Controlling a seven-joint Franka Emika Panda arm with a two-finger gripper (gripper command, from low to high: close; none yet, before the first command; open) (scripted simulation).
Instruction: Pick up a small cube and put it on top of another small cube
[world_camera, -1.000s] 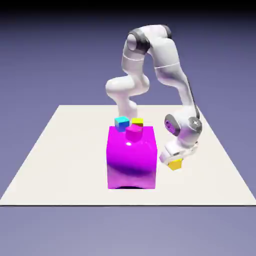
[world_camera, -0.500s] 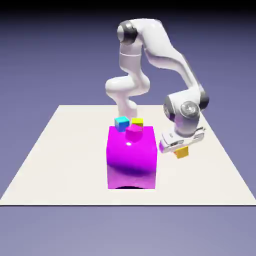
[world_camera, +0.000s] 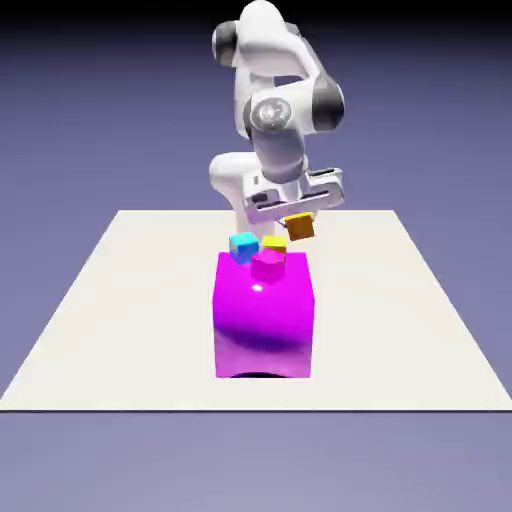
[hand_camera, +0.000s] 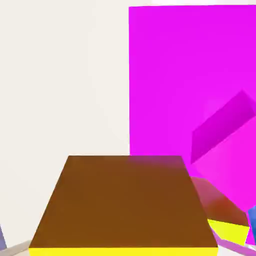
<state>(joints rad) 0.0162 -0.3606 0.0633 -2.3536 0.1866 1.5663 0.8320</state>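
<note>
White jaws (world_camera: 299, 222) grip an orange-yellow cube (world_camera: 300, 227) above and beside the tiny yellow cube (world_camera: 274, 243).

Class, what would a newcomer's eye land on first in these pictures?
Probably the big glossy magenta block, standing on the pale tabletop with small cyan, yellow and magenta cubes on top. Next, the white robot arm arching above, its gripper holding an orange-yellow cube over the block's far side.
</note>
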